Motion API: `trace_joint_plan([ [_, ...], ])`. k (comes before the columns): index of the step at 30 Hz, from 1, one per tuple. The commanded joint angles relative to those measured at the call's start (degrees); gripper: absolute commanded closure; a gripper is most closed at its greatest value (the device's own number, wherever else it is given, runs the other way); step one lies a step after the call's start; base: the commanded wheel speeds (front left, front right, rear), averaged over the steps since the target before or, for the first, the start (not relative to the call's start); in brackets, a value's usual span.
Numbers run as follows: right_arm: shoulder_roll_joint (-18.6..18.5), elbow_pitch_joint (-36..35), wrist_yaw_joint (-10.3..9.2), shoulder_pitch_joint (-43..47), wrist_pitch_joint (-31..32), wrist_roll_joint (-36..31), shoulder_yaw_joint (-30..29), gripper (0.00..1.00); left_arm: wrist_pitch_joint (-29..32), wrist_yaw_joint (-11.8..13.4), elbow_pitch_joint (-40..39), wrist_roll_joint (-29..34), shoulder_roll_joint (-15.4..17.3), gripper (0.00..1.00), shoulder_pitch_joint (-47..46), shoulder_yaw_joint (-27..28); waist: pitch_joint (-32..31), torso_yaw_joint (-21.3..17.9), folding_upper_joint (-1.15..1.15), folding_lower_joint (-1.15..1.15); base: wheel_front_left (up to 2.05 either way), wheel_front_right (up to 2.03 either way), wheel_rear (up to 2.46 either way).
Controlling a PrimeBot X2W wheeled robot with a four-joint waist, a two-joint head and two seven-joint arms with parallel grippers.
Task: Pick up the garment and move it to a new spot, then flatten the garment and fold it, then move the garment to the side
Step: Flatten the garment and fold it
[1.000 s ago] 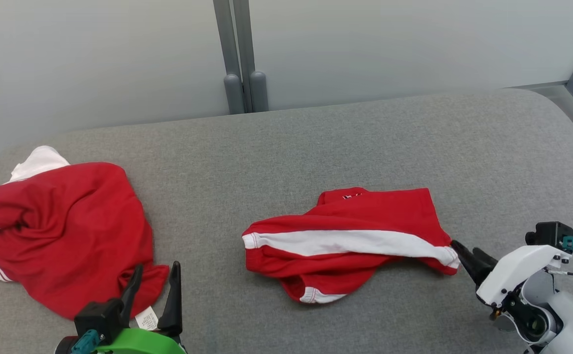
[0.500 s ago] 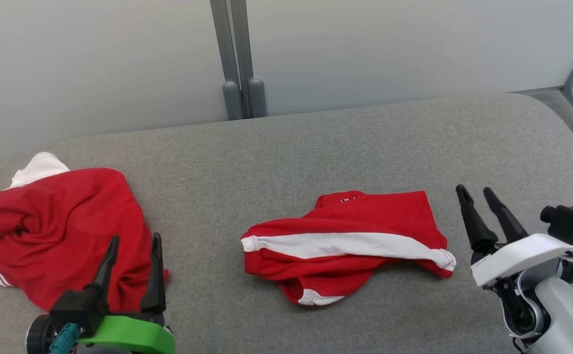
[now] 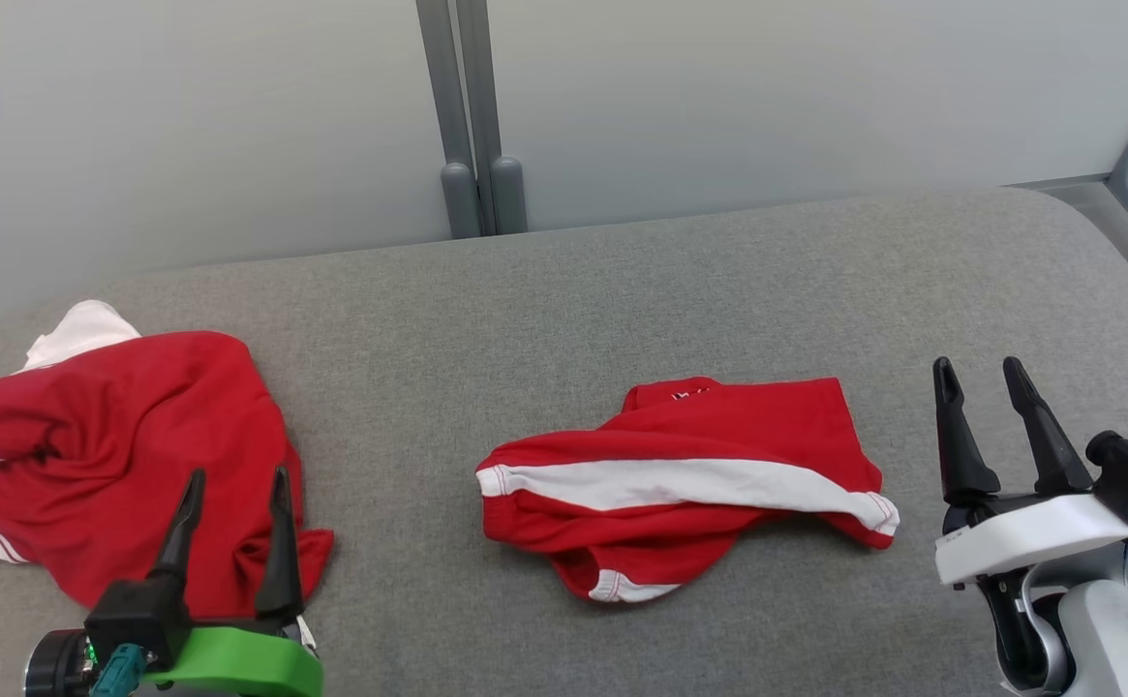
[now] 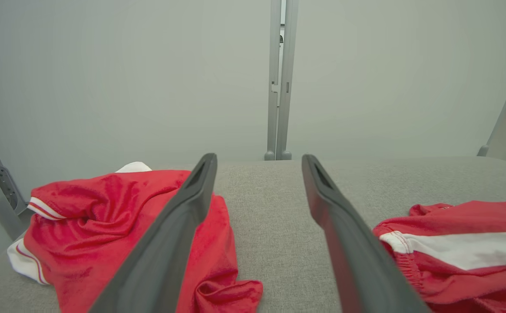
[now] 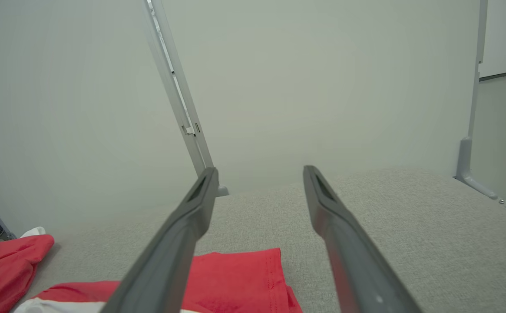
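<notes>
The right gripper (image 3: 976, 368) has withdrawn from the right end of the folded garment (image 3: 685, 489), where its tips lay a second ago; it now stands clear to the right, fingers spread, holding nothing; the left gripper (image 3: 239, 476) has shifted slightly, in front of the crumpled second garment (image 3: 128, 455), fingers likewise spread and empty; the folded garment has not moved and lies at the middle of the counter (image 3: 525, 310); judgement: the fold is released, leaving the move to the side; long axis: left to right across the head view, along the white band (image 3: 622, 481), right end slightly nearer the robot; waist end: cannot tell.
</notes>
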Motion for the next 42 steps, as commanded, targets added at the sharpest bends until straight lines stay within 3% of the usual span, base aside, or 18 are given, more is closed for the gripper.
trace_joint_plan([
  [1, 0.29, -0.07, 0.00, 0.96, -0.14, -1.16, -0.15, 0.00, -0.03, -0.50, 0.42, 0.37, -0.21, 0.00, 0.98, 0.98, 0.10, -0.05, 0.00, 0.00, 0.00, 0.00, 0.00],
  [10, 0.77, 0.63, 0.00, 0.20, -0.14, -3.33, -0.42, 0.00, -0.03, -2.62, 0.91, 2.65, -1.59, 0.00, 1.52, 4.88, 0.50, -0.01, 0.00, 0.00, 0.00, 0.00, 0.00],
  [22, 0.18, 2.81, 0.00, 0.09, -0.14, -2.29, -1.09, 0.00, 0.03, -5.38, 2.46, 3.77, -3.05, 0.00, 0.83, 5.27, 1.30, -0.68, 0.00, 0.00, 0.00, 0.00, 0.00],
  [27, -1.70, 8.06, 0.00, -0.76, 2.38, -0.91, -0.28, 0.00, 6.45, -8.06, 3.27, 0.44, -4.40, 0.00, -0.17, 2.85, 1.78, -1.41, 0.00, 0.00, 0.00, 0.00, 0.00],
  [34, -3.23, 15.71, 0.00, -3.89, 13.46, 3.02, 3.44, 0.00, 17.82, -12.15, 0.93, -6.76, -5.87, 0.00, -1.59, 0.06, 3.67, -2.71, 0.00, 0.00, 0.00, 0.00, 0.00],
  [38, -3.11, 18.47, 0.00, -6.17, 18.10, 6.33, 6.52, 0.00, 22.22, -13.21, -0.04, -10.00, -5.33, 0.00, -2.94, -0.69, 5.93, -3.27, 0.00, 0.00, 0.00, 0.00, 0.00],
  [42, -2.57, 19.94, 0.00, -8.30, 18.80, 8.81, 9.54, 0.00, 24.85, -14.01, 0.28, -12.24, -4.97, 0.00, -5.30, -1.79, 8.32, -3.50, 0.00, 0.00, 0.00, 0.00, 0.00],
])
